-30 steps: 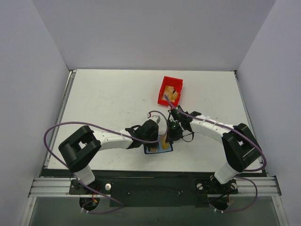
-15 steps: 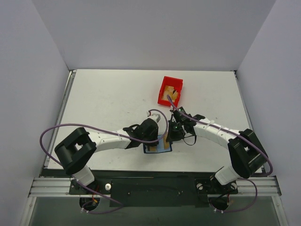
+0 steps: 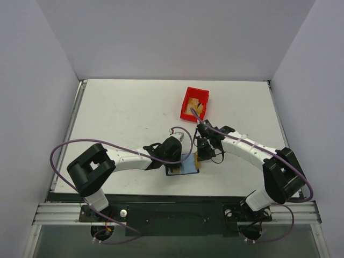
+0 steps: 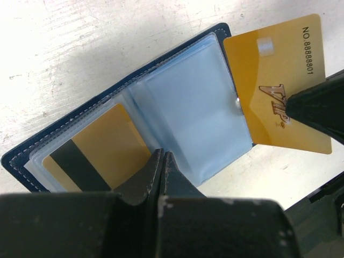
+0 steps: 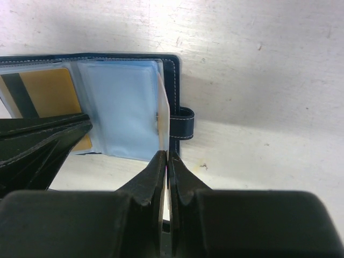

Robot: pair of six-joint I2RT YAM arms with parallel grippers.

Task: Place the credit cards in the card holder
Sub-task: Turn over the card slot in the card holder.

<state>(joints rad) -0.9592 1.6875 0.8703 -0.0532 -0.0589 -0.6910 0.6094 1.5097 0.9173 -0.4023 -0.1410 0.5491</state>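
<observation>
Left gripper (image 4: 161, 160): jaws shut, tips down on the open card holder (image 4: 183, 107) near its fold, just beside the striped card (image 4: 99, 148). I can't tell whether they pinch a sleeve leaf or only press on it. The striped card sits in the left clear pocket, stripe toward the holder's outer end. Right gripper (image 5: 165, 158): jaws clamped on the VIP card (image 4: 274, 86), which is edge-on in the right wrist view. The card's inner edge is against the outer lip of the right clear pocket, by the snap. Most of it hangs out past the holder's navy rim, so it isn't in the pocket yet. The strap tab (image 5: 183, 129) sticks out from the holder's right side, flat on the worktop (image 3: 123, 118). Versus a second ago, the top view shows the held card slightly further right, at the holder's right edge rather than over its face. The right elbow is swung further out and toward the front. The holder itself has barely moved, and the left arm is about where it was. The red bin (image 3: 196, 94) is unmoved behind the arms, with something tan-gold inside that is too small to identify.
</observation>
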